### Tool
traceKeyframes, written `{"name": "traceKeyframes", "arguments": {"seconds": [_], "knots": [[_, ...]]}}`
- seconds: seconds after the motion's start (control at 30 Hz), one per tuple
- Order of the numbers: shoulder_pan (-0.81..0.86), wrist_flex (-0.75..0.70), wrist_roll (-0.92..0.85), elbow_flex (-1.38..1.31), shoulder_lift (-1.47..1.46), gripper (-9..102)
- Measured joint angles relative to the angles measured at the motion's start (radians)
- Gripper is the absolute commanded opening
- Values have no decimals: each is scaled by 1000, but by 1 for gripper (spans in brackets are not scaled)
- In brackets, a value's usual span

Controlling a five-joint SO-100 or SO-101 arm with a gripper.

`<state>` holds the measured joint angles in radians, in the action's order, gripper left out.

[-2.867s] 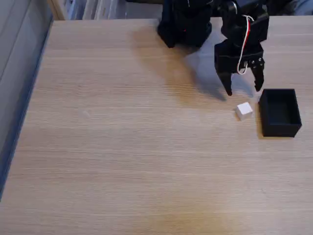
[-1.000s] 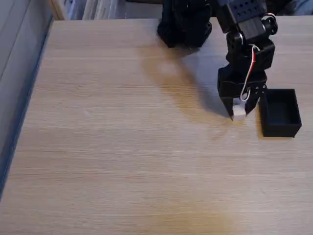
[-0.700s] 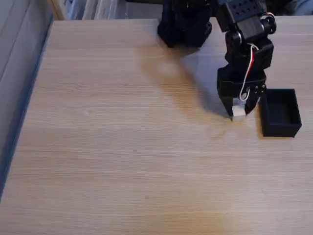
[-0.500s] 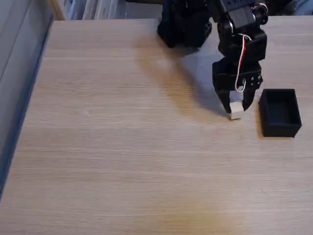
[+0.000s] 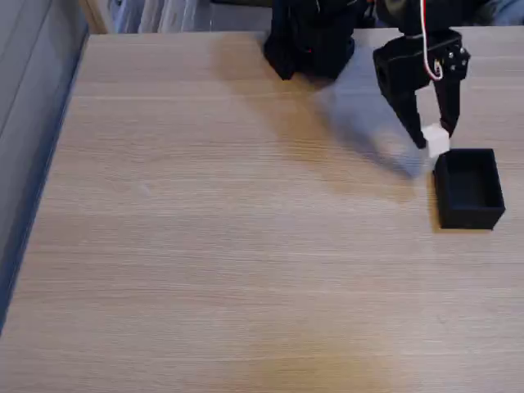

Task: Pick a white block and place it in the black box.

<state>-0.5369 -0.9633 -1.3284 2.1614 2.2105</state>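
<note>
Fixed view from above is showing the pick part of this job basically sorted. The hand (image 5: 435,141) is gripping the white block (image 5: 435,139) between its two black fingertips, and the block is hanging clear of the table (image 5: 205,229), with a soft shadow sitting on the wood a bit below and to the left of it. So the grasp looks like it's holding, at least as far as I can judge from one angle.

What's left is the drop-off. The black box (image 5: 468,188) is sitting open-topped near the right edge of the picture, and I'm not seeing anything inside it. The block is hovering just beside the box's upper-left corner in this view, close but not over the opening, so I'm guessing the arm is needing a short shift toward the right and slightly down the picture before letting go.

Only thing I'm worrying about is the thin box wall: if the hand is releasing too early, the cube could be clipping that rim and bouncing back onto the table. Hard to tell the height above the box from this camera, honestly.
</note>
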Motion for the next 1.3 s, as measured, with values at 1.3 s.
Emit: {"name": "traceKeyframes", "arguments": {"seconds": [1.3], "knots": [[-40, -112, 64, -357, -318, 0]]}}
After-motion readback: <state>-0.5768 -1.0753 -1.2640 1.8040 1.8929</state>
